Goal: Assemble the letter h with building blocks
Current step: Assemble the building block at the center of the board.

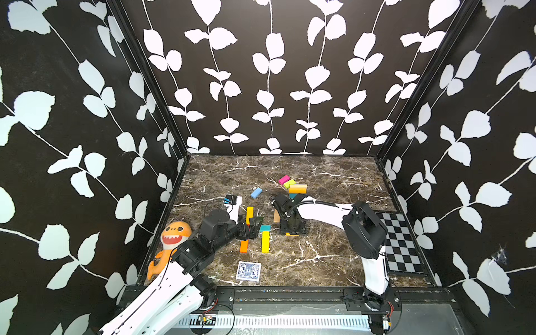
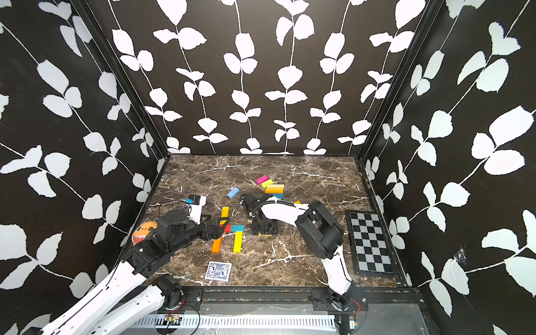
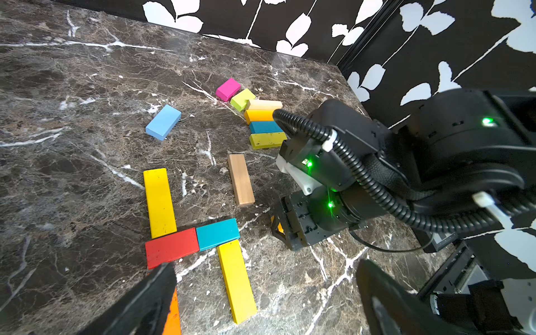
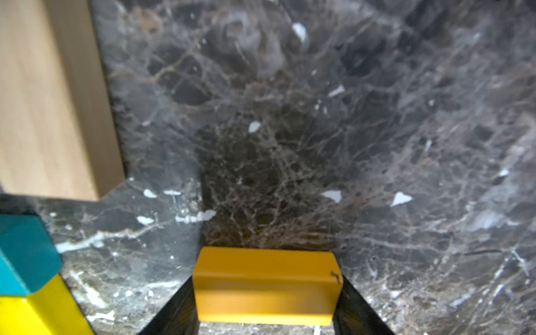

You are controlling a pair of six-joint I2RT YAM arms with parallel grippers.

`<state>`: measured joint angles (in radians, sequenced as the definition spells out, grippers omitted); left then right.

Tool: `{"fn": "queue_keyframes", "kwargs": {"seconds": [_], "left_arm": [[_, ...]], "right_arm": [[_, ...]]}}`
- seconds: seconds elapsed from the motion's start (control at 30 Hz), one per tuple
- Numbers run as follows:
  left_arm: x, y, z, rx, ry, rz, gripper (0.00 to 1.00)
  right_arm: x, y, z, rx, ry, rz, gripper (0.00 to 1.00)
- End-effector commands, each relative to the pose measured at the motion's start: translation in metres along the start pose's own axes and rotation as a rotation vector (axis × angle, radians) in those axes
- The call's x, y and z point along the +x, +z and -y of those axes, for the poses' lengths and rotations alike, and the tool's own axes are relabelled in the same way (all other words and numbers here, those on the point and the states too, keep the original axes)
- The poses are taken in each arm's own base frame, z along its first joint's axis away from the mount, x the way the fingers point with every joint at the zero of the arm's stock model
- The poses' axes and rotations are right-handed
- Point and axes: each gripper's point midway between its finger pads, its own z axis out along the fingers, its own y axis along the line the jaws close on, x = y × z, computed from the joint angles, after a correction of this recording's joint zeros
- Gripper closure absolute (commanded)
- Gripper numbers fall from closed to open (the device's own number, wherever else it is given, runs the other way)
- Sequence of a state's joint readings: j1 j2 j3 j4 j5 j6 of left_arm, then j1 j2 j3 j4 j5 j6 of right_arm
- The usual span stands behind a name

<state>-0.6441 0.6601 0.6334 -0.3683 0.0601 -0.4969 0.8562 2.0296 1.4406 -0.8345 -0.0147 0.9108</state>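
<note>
The building blocks lie on the marble table. A yellow block (image 3: 159,203), a red one (image 3: 171,247), a teal one (image 3: 217,233), a second yellow one (image 3: 236,280) and an orange one (image 3: 172,316) lie joined flat. My left gripper (image 3: 266,293) hovers open over their near end, holding nothing. My right gripper (image 4: 266,304) points down at the table to the right of them, both fingers pressed against the ends of an amber block (image 4: 265,278). A tan block (image 4: 43,95) lies just beyond it. In a top view the amber block (image 1: 291,234) barely shows under the gripper.
A light blue block (image 1: 256,192) lies alone farther back. A cluster of pink (image 1: 284,179), lime (image 1: 289,183) and stacked blocks (image 1: 297,188) sits behind the right arm. A card deck (image 1: 248,271) lies near the front edge, a shark plush (image 1: 171,240) at left, a checkerboard (image 1: 401,240) at right.
</note>
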Motion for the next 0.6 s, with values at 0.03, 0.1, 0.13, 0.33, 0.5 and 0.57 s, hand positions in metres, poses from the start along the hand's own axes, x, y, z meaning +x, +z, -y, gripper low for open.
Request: {"fn": "queue_keyframes", "kwargs": {"seconds": [0.03, 0.1, 0.13, 0.33, 0.5, 0.57], "left_arm": [[-0.004, -0.003, 0.0, -0.004, 0.011, 0.01, 0.01], [-0.004, -0.003, -0.001, -0.007, 0.01, 0.014, 0.01], [-0.003, -0.003, -0.001, -0.008, 0.009, 0.01, 0.01], [-0.003, -0.003, -0.001, -0.007, 0.009, 0.011, 0.01], [-0.004, -0.004, -0.001, -0.006, 0.009, 0.015, 0.01], [-0.004, -0.003, -0.001, -0.008, 0.01, 0.016, 0.01]], "right_arm": [[0.0, 0.011, 0.011, 0.06, 0.01, -0.013, 0.29], [-0.001, 0.012, 0.01, 0.055, 0.009, -0.011, 0.32], [-0.001, 0.011, 0.009, 0.052, 0.01, -0.008, 0.35], [-0.009, 0.0, 0.0, 0.035, -0.014, 0.036, 0.5], [-0.013, -0.022, -0.035, -0.042, -0.033, 0.086, 0.48], [-0.014, -0.027, -0.045, -0.052, -0.034, 0.087, 0.48]]}}
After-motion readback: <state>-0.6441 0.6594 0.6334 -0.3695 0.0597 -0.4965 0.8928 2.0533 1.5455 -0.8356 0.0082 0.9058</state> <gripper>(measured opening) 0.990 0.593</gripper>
